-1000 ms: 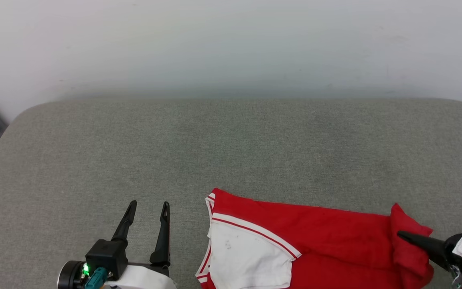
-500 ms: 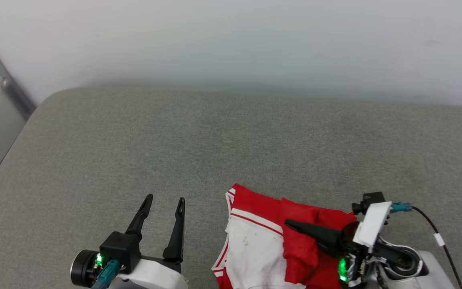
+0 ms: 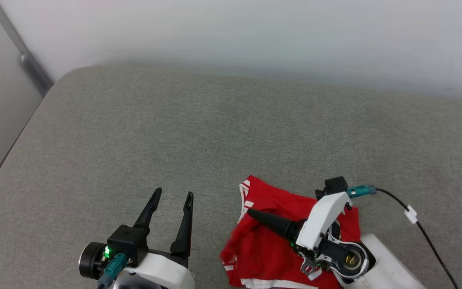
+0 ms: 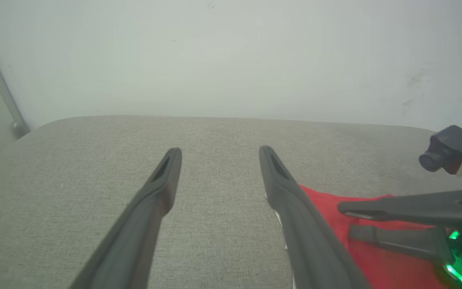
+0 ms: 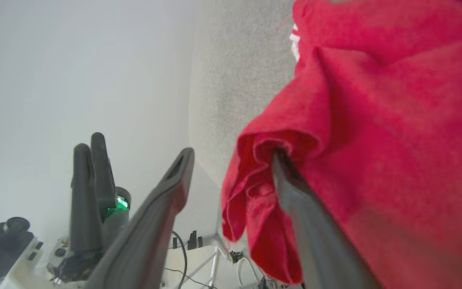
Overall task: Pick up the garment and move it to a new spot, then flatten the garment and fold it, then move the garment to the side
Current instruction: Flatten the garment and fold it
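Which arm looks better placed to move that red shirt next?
Right, probably: the right gripper sits on the garment, cloth draped over one finger, while the left gripper hangs open beside it over bare cushion.

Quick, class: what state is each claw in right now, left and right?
Left claw: open, holding nothing.
Right claw: open, with the red shirt draped over one finger, not pinched.

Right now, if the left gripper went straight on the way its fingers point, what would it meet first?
The left gripper would likely meet the white wall beyond the cushion first, though depth is unclear; the garment lies to its right, off that line.
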